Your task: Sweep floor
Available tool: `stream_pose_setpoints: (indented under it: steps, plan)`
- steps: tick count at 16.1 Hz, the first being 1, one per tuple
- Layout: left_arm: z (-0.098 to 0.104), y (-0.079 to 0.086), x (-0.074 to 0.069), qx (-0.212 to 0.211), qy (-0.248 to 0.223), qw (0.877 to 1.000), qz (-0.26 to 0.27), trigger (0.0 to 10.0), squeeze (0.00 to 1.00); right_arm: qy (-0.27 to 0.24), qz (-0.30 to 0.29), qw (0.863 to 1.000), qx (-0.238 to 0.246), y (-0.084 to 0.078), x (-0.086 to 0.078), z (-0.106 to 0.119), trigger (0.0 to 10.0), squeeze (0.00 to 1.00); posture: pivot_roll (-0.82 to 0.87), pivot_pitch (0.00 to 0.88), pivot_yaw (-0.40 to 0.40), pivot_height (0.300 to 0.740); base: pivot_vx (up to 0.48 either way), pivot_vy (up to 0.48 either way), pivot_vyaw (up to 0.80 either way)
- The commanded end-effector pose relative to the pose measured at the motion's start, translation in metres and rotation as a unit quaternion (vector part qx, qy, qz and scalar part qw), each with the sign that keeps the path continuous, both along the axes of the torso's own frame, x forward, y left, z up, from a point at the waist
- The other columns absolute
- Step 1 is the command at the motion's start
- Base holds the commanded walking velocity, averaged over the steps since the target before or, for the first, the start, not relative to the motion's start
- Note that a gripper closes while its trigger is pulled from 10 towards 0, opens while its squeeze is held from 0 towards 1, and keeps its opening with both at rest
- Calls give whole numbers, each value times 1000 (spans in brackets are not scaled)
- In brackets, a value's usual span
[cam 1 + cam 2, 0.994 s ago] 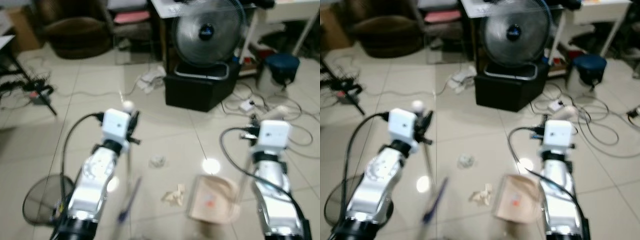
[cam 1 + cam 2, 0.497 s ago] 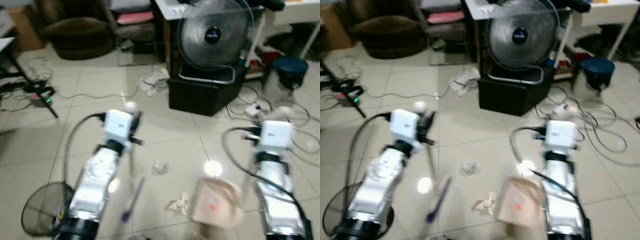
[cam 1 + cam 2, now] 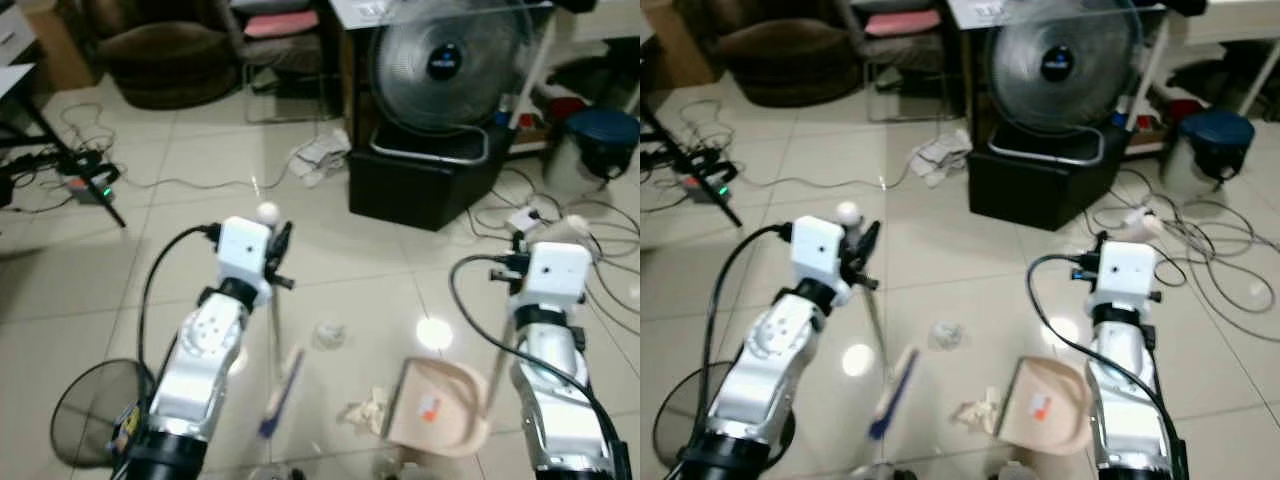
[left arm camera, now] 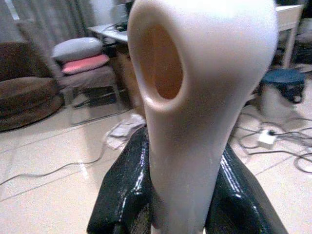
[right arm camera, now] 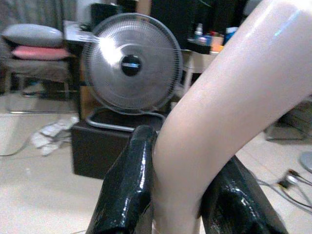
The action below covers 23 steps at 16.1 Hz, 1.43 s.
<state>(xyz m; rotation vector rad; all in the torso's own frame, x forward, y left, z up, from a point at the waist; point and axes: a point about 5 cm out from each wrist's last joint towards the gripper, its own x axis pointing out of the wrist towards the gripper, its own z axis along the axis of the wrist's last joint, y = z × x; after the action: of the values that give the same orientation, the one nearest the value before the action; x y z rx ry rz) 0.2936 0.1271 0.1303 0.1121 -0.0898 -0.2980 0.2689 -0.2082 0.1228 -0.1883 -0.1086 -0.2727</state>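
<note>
Dustpan (image 3: 435, 408) is your landmark: it sits flat on the tiles between the arms, mouth toward the left, so litter can be pushed in. Right gripper (image 5: 183, 195) has its black fingers clamped on the dustpan's pale handle (image 5: 229, 97), holding it upright above the pan. Crumpled paper (image 3: 368, 408) lies just left of the pan's mouth. Brush head (image 3: 282, 392), blue and white, is further left, tilted, set to drive the paper in. Left gripper (image 4: 185, 195) squeezes the broom handle (image 4: 200, 73) near its top for leverage. Small wad (image 3: 328, 334) lies beyond the pan, up-left. Fan (image 3: 448, 66) on black box (image 3: 420, 190) stands well beyond.
</note>
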Motion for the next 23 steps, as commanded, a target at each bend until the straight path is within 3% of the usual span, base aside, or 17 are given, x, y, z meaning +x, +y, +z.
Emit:
stream_pose_setpoints:
  steps: [1,11,16,19,21,23]
  plan:
    - [0,6,1,10,-2,1000,6,10000,0,-11,4,1000,4,1,2,5,10000,0,-23,140,97,740,0,0,0]
    - [1,7,9,0,-11,1000,4,10000,0,-22,2,999,-24,-6,5,11,10000,0,5,280,139,740,0,0,0]
    - [10,3,21,-41,-54,997,42,10000,0,-52,-12,995,-87,-34,12,19,10000,0,33,322,160,740,0,0,0]
    - [8,2,23,-43,-64,996,51,10000,0,-68,-9,992,-102,-39,18,27,10000,0,35,322,162,740,0,0,0]
    - [4,-1,27,-43,-62,996,54,10000,0,-68,11,991,-116,-35,27,21,10000,0,51,323,161,740,0,0,0]
    - [-2,-8,32,-43,-57,995,66,10000,0,-78,44,988,-127,-17,41,15,10000,0,76,326,163,740,0,0,0]
